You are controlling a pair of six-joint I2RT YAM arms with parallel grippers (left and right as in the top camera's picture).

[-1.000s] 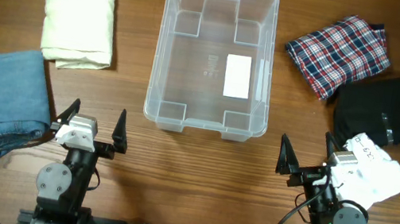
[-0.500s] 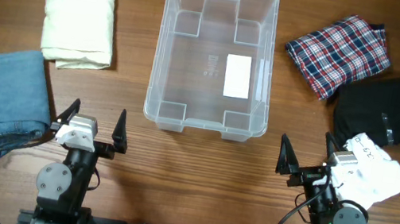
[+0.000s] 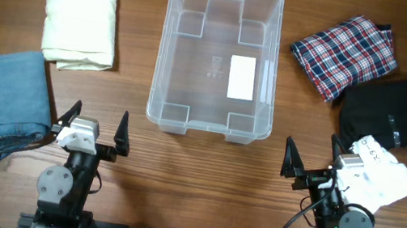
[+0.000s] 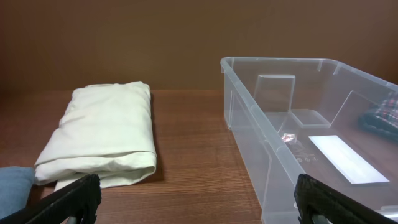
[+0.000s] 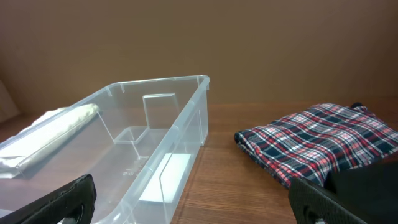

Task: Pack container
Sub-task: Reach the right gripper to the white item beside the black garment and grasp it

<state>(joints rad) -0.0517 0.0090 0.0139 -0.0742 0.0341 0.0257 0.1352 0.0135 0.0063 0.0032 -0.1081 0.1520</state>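
the packing has not started: the clear plastic rectangular container [image 3: 199, 89] sits empty in the middle of the wooden bench [image 3: 139, 55], at 12 o'clock from the two arms, with only a white label [image 3: 241, 77] showing on its base. the left tool [image 3: 99, 115] and the right tool [image 3: 312, 152] both rest at the near edge with fingers spread wide, and neither has hold of anything.

around the container lie the goods: a folded cream cloth [image 3: 81, 9] at 10 o'clock, a folded blue denim piece [image 3: 7, 99] at 8 o'clock just beside the left tool, a folded red, navy and white plaid cloth [image 3: 345, 55] at 2 o'clock, a black garment [image 3: 393, 107] at 3 o'clock, and a crumpled white printed piece [image 3: 378, 174] at 4 o'clock, close against the right arm.

the next move, as i judge it, calls for one arm to reach for its nearest piece, denim on the left or the white piece on the right, and pinch it through the fold so it lifts whole.

against the earlier frames nothing differs; arms and cloths lie the same.
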